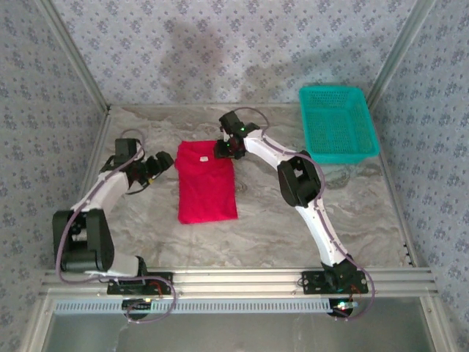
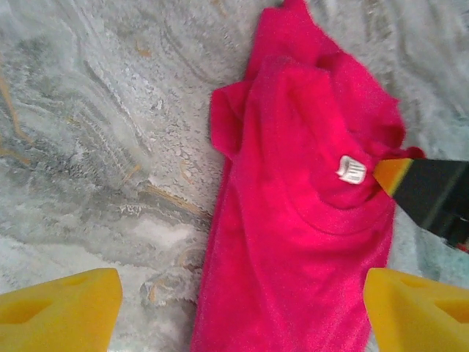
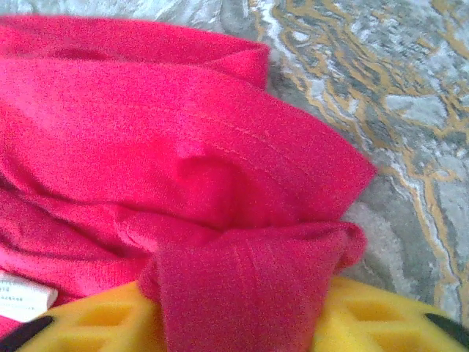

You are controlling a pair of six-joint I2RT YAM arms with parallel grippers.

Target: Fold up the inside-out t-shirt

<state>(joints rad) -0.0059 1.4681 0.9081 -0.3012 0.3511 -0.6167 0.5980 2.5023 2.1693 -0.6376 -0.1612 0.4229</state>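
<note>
— So, where's the inside-out t-shirt (image 1: 207, 183)?
— On the desk (image 1: 278, 227), mid-way: a long, soft red rectangle on the grey marbled surface, with a small white tag (image 2: 352, 170) at the collar.
— And the hands?
— The right hand (image 1: 226, 150) is at the far right corner, its yellow latticed fingers (image 3: 95, 319) closing on a bunched fold. The left hand (image 1: 160, 164) hovers just left, wedge fingers spread wide, holding nothing.
— Anything else?
— A teal mesh basket (image 1: 337, 125), far right.

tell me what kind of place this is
Probably a robot test cell, not a home: a marble-look table boxed in by patterned walls, an aluminium rail at its near edge, a red t-shirt and teal basket staged on it.
</note>
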